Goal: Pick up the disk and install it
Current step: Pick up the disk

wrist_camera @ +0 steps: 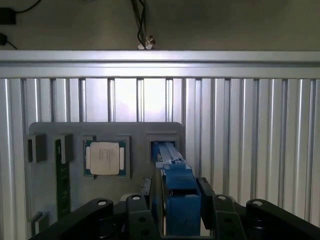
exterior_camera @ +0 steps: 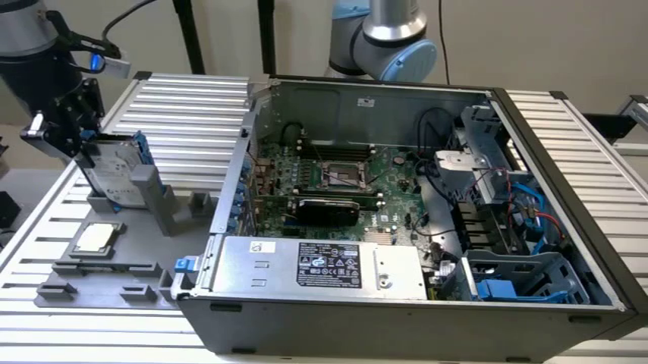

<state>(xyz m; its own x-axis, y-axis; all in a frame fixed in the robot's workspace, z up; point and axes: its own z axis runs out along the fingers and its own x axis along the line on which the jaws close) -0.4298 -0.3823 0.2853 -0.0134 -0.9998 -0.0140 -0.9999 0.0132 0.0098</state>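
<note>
One disk, standing on edge at the parts fixture

One disk (exterior_camera: 114,171) stands on edge in a slot of the grey parts fixture (exterior_camera: 152,267), at the exterior view's left and well apart from the open computer case (exterior_camera: 567,144). Its white label faces outward and a blue side rail (wrist_camera: 177,200) runs down its upright right edge.

The gripper (exterior_camera: 89,148) sits on the disk's top edge. In the wrist view the two black fingers (wrist_camera: 206,190) stand a narrow way apart, one on each broad face, with the blue rail between them. They look open around the disk, not clamped on it. Whether its lower edge has left the slot is hard to tell from this angle.

The next step reads as drawing the disk out of its holder. Done well, the pull would run straight along the slot, with the disk held upright so the rails do not bind on the slot walls. The grip should sit centred along the edge so the weight does not swing it.

Near the slot, a small silver chip (exterior_camera: 94,237) lies flat in its own recess of the fixture. Inside the case, at the near right, a blue-grey drive cage (exterior_camera: 526,277) sits beside the silver power supply (exterior_camera: 324,265).
</note>
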